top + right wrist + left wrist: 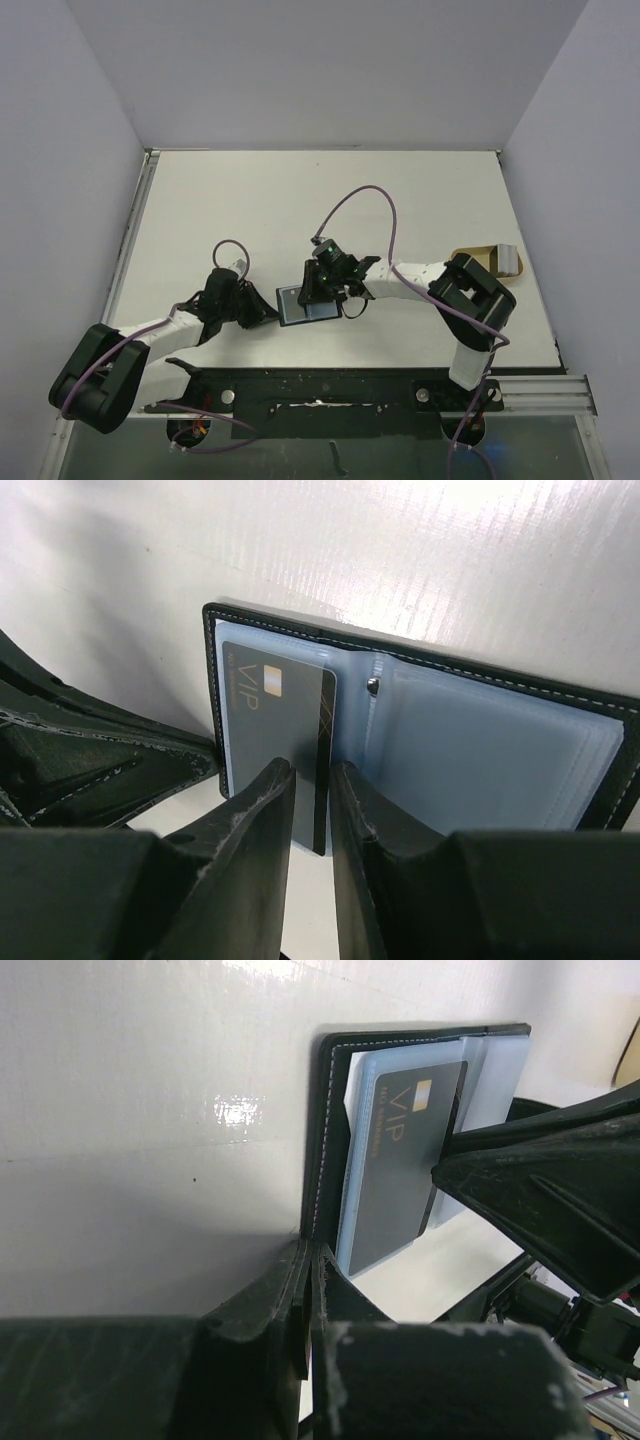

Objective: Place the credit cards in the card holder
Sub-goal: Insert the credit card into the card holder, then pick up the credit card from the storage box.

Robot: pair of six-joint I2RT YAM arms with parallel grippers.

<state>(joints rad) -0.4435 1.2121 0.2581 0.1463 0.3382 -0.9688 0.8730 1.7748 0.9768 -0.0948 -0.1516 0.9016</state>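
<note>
- Near the front middle of the white, slightly glossy counter (300, 200), I see the card holder (305, 305) lying open and flat between the two arms.
- Its cover is black and leather-like with pale stitching along the rim. Inside are clear, blue-tinted plastic sleeves (480, 750), soft and a little wavy, with a small round metal snap stud (372, 685) at the fold.
- My left tool (312, 1260) is clamped tight on the black stitched edge of the card holder, at its left side.
- One credit card (270, 715) is a thin, stiff, dark grey rectangle with rounded corners, a small gold chip patch and "VIP" lettering. It lies over the left-hand sleeves, with one long edge tilted up off them.
- My right tool (312, 800) stands narrow, its rough black fingers on either side of that raised card edge. They do not pinch it yet.
- A tan shallow tray (480, 258) lies well off to the right, partly hidden behind the right arm.
- A lilac cable (365, 190) loops over the counter above the right arm.
</note>
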